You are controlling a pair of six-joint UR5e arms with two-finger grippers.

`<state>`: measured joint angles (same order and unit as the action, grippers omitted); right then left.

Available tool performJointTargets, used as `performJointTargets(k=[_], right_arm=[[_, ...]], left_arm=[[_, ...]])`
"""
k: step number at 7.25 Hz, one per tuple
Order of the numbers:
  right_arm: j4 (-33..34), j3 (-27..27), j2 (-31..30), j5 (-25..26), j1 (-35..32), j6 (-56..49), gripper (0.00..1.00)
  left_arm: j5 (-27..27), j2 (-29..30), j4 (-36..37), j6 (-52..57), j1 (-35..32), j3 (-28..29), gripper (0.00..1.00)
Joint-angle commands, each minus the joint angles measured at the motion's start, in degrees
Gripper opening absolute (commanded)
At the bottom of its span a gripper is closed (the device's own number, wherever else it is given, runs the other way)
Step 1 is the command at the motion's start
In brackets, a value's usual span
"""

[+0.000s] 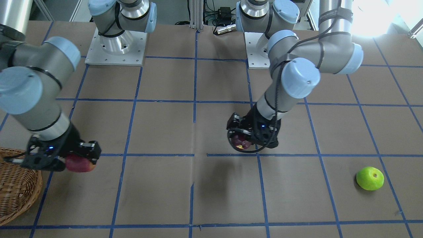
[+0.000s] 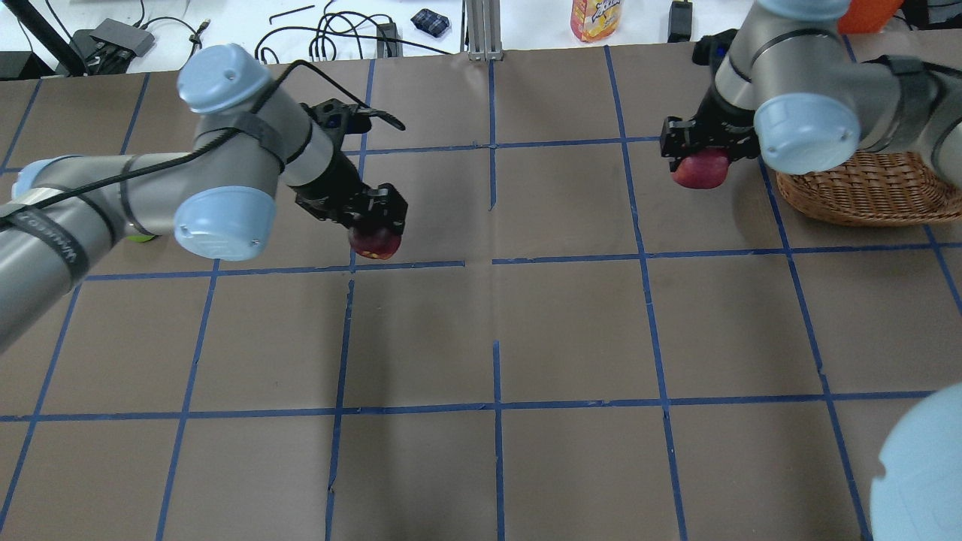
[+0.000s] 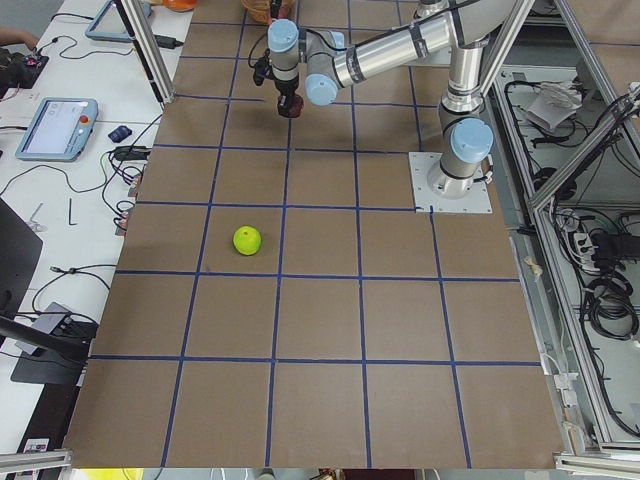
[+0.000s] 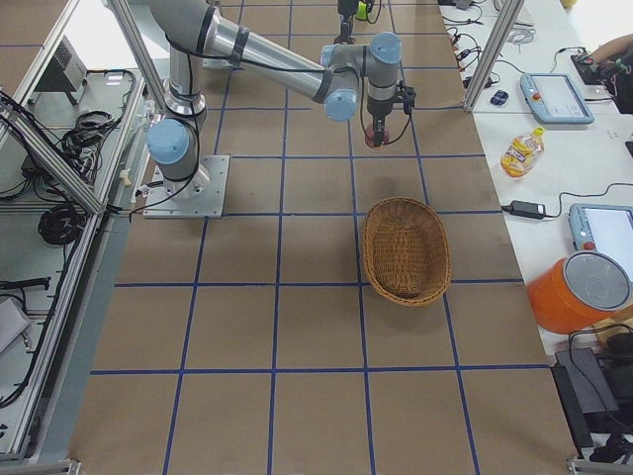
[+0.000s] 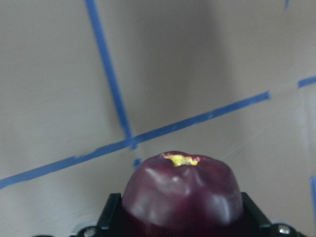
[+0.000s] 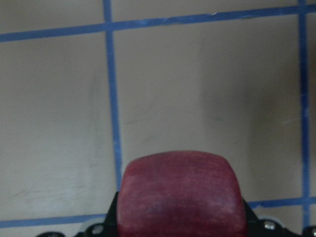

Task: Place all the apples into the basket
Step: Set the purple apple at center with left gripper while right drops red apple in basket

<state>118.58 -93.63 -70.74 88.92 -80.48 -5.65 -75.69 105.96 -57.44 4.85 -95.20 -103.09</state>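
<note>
My left gripper (image 1: 243, 142) is shut on a dark purple-maroon apple (image 2: 374, 243) with a yellow spot at its stem end (image 5: 181, 190), and holds it above the table left of the middle. My right gripper (image 1: 80, 161) is shut on a red apple (image 2: 700, 170), which fills the bottom of the right wrist view (image 6: 182, 195). It holds this apple just beside the brown wicker basket (image 2: 864, 192), not over it. A bright green apple (image 1: 370, 178) lies on the table at my far left, apart from both grippers.
The table is brown paper with a blue tape grid (image 1: 195, 154). The arm bases (image 1: 115, 43) stand at the robot's edge. Cables, a bottle (image 2: 596, 19) and tablets lie on the bench beyond the far edge.
</note>
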Motion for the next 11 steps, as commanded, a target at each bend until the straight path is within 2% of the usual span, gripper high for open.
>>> performJointTargets(k=[1, 2, 3, 4, 5, 6, 7, 8, 9, 10, 11], right_arm=[[-0.9, 5.5, 4.7, 0.0, 12.0, -15.1, 0.26], [-0.9, 6.9, 7.3, 0.2, 16.9, -20.2, 0.25], [-0.4, 8.5, 9.4, 0.2, 20.4, -25.2, 0.24], [-0.3, 11.9, 11.7, -0.2, 22.4, -28.4, 0.26], [0.3, 16.1, 14.5, -0.9, 23.6, -30.6, 0.44], [-0.4, 18.5, 16.1, -3.5, 24.4, -32.0, 0.65], [-0.7, 18.6, 16.4, -4.4, 24.8, -32.1, 1.0], [-0.9, 18.6, 16.2, -4.1, 24.8, -32.1, 1.0], [-4.3, 18.9, 15.7, -4.1, 24.3, -32.1, 1.0], [-11.0, 18.9, 13.5, -4.5, 22.5, -31.8, 1.0], [-13.0, 18.7, 10.6, -3.2, 16.5, -30.1, 1.0]], left_arm=[[0.4, 8.7, 4.3, -17.5, -11.3, 9.3, 0.2], [-0.7, 12.5, 4.9, -22.2, -15.1, 12.4, 0.2], [-1.6, 16.0, 9.6, -26.7, -16.8, 13.7, 0.2], [-2.0, 17.8, 12.2, -29.1, -18.3, 12.7, 0.3], [-3.1, 18.9, 12.2, -28.9, -19.3, 12.3, 0.38], [-3.4, 19.3, 12.3, -29.0, -20.5, 11.5, 0.41], [-3.3, 19.4, 12.4, -29.5, -20.9, 10.9, 0.98], [-3.2, 18.2, 11.2, -29.2, -21.3, 10.9, 1.0], [-3.1, 15.8, 5.9, -28.0, -20.7, 12.5, 1.0], [-5.8, 11.7, -1.4, -24.1, -19.9, 12.5, 1.0], [-15.1, 7.8, -9.8, -15.4, -16.1, 13.3, 1.0]])
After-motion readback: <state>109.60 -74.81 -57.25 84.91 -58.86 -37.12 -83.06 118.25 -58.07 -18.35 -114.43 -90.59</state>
